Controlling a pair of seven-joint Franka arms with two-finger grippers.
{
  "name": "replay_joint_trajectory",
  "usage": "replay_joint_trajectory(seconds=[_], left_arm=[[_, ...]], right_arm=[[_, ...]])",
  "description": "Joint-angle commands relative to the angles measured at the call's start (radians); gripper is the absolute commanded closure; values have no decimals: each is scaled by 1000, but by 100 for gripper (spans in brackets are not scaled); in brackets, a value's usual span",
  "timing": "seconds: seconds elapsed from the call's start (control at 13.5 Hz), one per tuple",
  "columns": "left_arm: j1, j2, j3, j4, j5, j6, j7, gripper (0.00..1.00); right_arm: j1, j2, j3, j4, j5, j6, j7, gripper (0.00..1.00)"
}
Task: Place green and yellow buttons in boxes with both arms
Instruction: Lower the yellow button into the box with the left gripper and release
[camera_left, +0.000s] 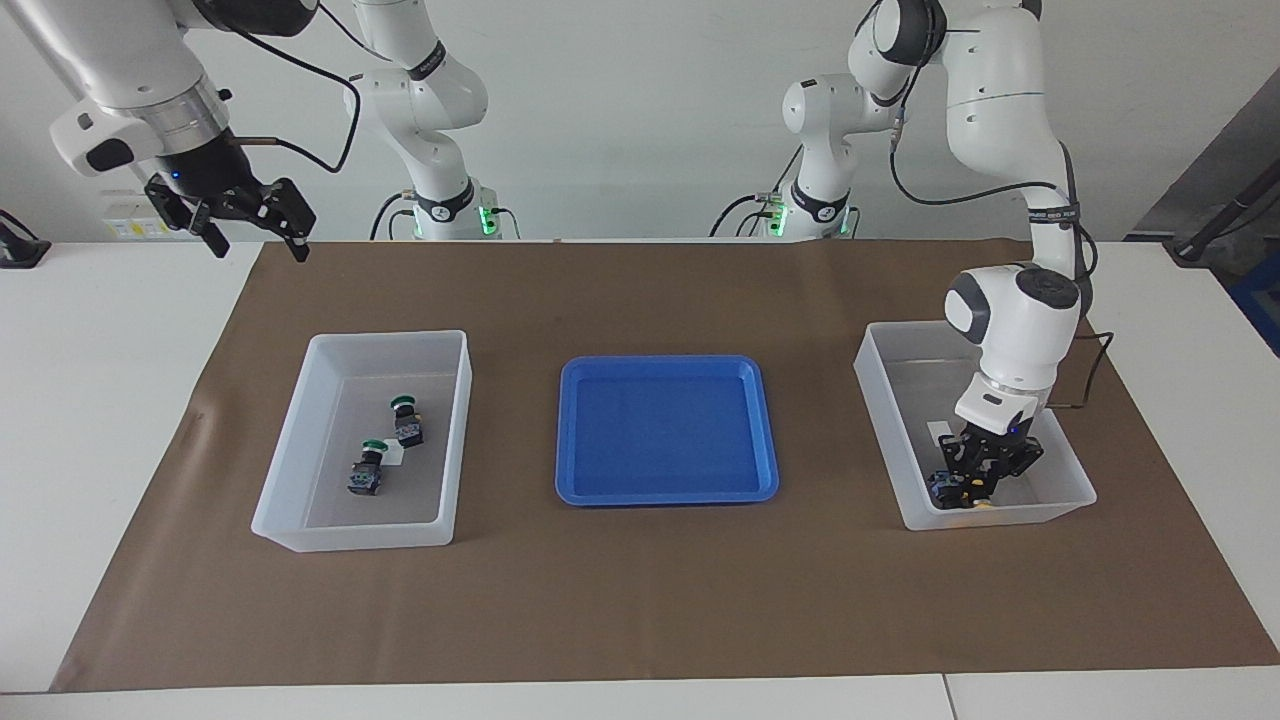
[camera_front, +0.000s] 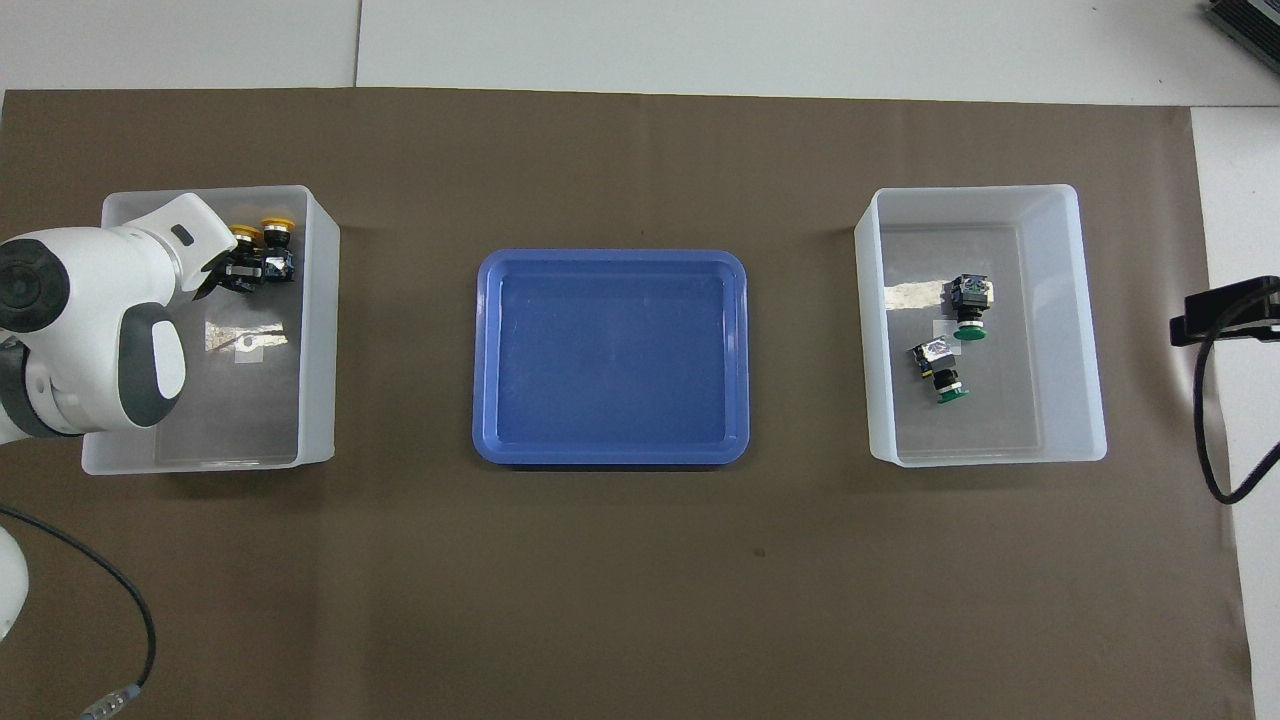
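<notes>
Overhead view, 2 green btns (camera_front: 958, 338) in one box (camera_front: 1088, 320), yellow btns (camera_front: 262, 232) in other (camera_front: 318, 330), left hand (camera_left: 975, 480) unclear, right hand (camera_left: 250, 228) open.

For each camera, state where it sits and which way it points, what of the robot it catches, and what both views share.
Facing view: high across the table, looking at the robots; both arms show in part, left end effector in a box, right end effector raised over the table's edge.
Overhead view: high above the robots' end, looking steeply down; only the left arm's wrist, left end effector and part of the right end effector show.
Shared: blue tray, both boxes, green buttons, yellow buttons.
</notes>
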Motion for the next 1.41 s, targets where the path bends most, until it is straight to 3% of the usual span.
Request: replay_joint_trajectory(seconds=[0.0,0.37,0.82,1.04,1.34], left_arm=[[-9,-23,7,12,12,10,-30,0],[-9,-176,7,12,12,-219,-25,0],[-8,-209,7,18,12,-265,-26,0],[-9,-262,5,39,12,-455,-39,0],[-40,-394,-1,23,11,-656,-89,0]], right_arm=[[1,-24,12,-31,2,31,-18,0],[1,-24,12,-34,2,52,-7,0],[5,-22,13,-34,3,58,7,0],[5,-22,13,-36,3,61,7,0],[5,-24,13,-40,3,61,8,0]])
